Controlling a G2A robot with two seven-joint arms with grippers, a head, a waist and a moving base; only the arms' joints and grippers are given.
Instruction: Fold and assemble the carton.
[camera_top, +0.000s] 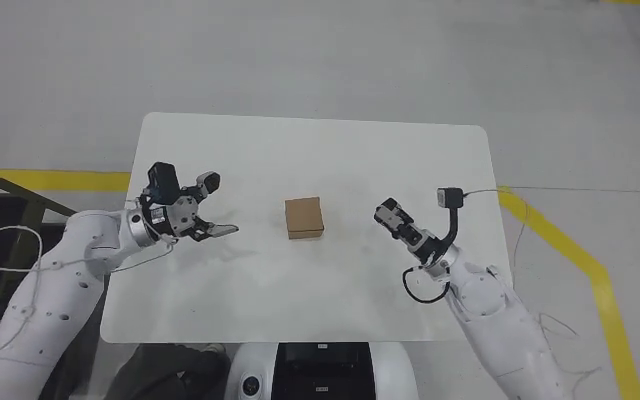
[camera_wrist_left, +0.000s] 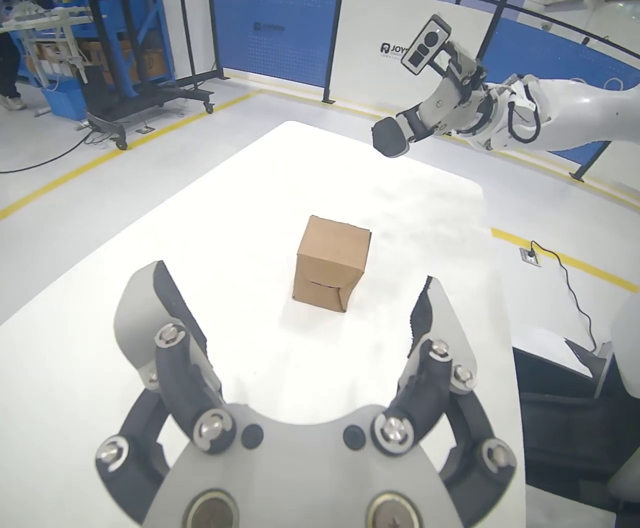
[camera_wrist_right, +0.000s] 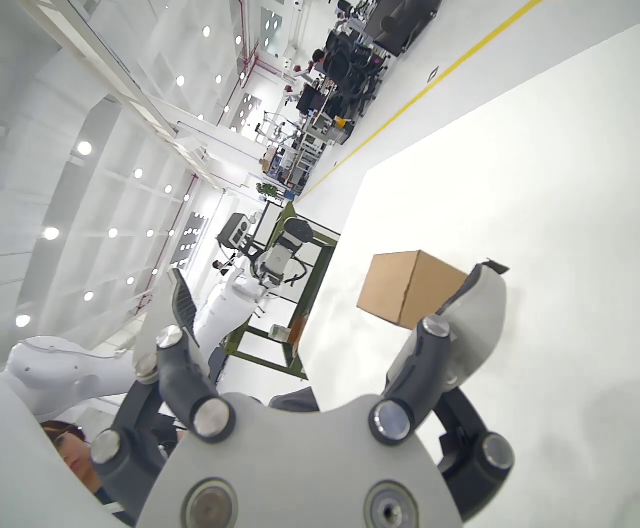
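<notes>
- Seemingly finished, the small brown cardboard carton (camera_top: 303, 217) stands as a closed cube near the middle of the white, round-cornered table (camera_top: 400, 150), with nothing touching it.
- Its top and visible sides are shut and square. The face turned toward the left arm shows a tucked flap with a curved slit, its lower corner bulging slightly out of line.
- On one side of the carton, the left gripper (camera_top: 217, 206) hangs over the table, well apart from the box, fingers spread wide and holding nothing.
- On the opposite side, the right gripper (camera_top: 392, 216) is likewise clear of the box, its fingers (camera_wrist_right: 482, 300) splayed and empty.
- Judged from this layout, the folding and closing look done: no loose flap stands up, and both claws are released and away from the work.
- What is left appears small, perhaps pressing the slightly proud flap edge flush. The underside is hidden, so its closure cannot be confirmed.
</notes>
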